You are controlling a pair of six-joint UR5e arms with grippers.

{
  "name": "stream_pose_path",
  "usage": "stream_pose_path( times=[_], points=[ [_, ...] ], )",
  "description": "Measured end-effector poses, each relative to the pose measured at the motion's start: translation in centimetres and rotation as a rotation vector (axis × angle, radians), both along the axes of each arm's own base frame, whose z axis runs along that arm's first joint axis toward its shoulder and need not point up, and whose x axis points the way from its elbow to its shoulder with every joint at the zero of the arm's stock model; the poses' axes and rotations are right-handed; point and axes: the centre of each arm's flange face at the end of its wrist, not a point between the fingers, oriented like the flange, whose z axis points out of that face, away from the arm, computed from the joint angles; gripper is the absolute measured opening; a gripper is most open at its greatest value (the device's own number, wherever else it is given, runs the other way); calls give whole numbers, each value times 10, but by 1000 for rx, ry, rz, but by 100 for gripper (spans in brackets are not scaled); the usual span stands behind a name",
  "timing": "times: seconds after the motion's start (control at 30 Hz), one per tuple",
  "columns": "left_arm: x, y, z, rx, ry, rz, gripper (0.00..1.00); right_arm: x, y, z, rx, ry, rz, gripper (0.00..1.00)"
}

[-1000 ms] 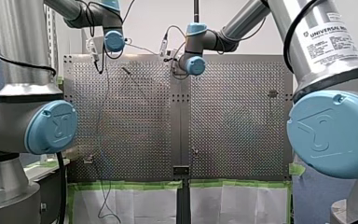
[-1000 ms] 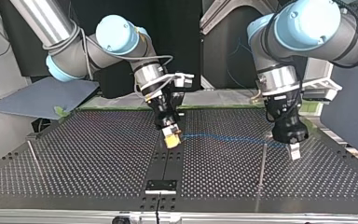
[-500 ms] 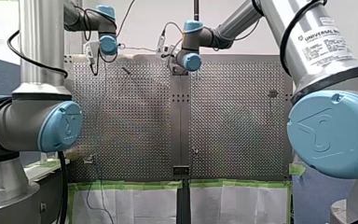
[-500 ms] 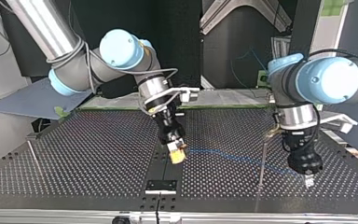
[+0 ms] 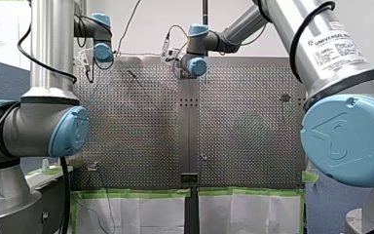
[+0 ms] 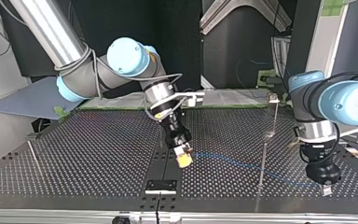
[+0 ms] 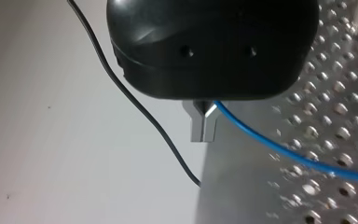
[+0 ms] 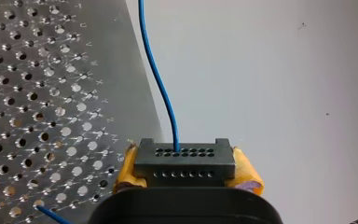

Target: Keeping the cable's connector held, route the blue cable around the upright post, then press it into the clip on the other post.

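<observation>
Top view: my right end effector (image 6: 184, 161) hangs tilted, just above the perforated tabletop (image 6: 98, 154) at the view's centre. Right wrist view: its yellow pads (image 8: 246, 173) are clamped on the two sides of the black connector (image 8: 185, 158). The blue cable (image 8: 161, 84) leaves one hole in the connector's face and runs straight ahead, away from the end effector.

My left end effector (image 6: 326, 188) points down, low over the tabletop near the top view's lower right corner. Left wrist view: its metal fingers (image 7: 204, 125) are together on the blue cable, which comes out between them and trails off over the perforated plate. A thin black wire (image 7: 135, 102) passes beside the fingers.

Cable run, top view: from the connector the blue cable goes in a shallow, nearly straight line, low over the tabletop, to my left end effector. It crosses the line of the thin upright post (image 6: 262, 163), which stands between the two end effectors, nearer my left one. Cannot tell on which side of the post the cable passes, nor whether it touches.

A second post (image 6: 274, 116), with a small head at its top, stands behind the first in this view, near the tabletop's far edge. The cable is well apart from it. A third thin post (image 6: 34, 156) stands near the view's left edge, well apart from both end effectors.
</observation>
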Motion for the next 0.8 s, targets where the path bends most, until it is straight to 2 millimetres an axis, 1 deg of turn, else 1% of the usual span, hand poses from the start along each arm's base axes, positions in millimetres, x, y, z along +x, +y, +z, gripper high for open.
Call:
stream_pose_path(
  times=[0.1, 0.23, 0.43, 0.67, 0.8],
  points=[
    [8, 0, -13, -2, 23, -22, 0, 2, -3, -9, 8, 11, -1, 0],
    [21, -7, -35, 0, 65, -67, 0, 5, -9, -25, 23, 30, -5, 0],
    [30, -12, -53, -6, 96, -93, 0, 9, -16, -50, 43, 58, -14, 0],
    [32, -12, -60, -17, 109, -75, 0, 13, -23, -77, 62, 94, -26, 0],
    [34, -16, -67, -25, 124, -83, 0, 16, -25, -90, 73, 109, -29, 0]
  ],
)
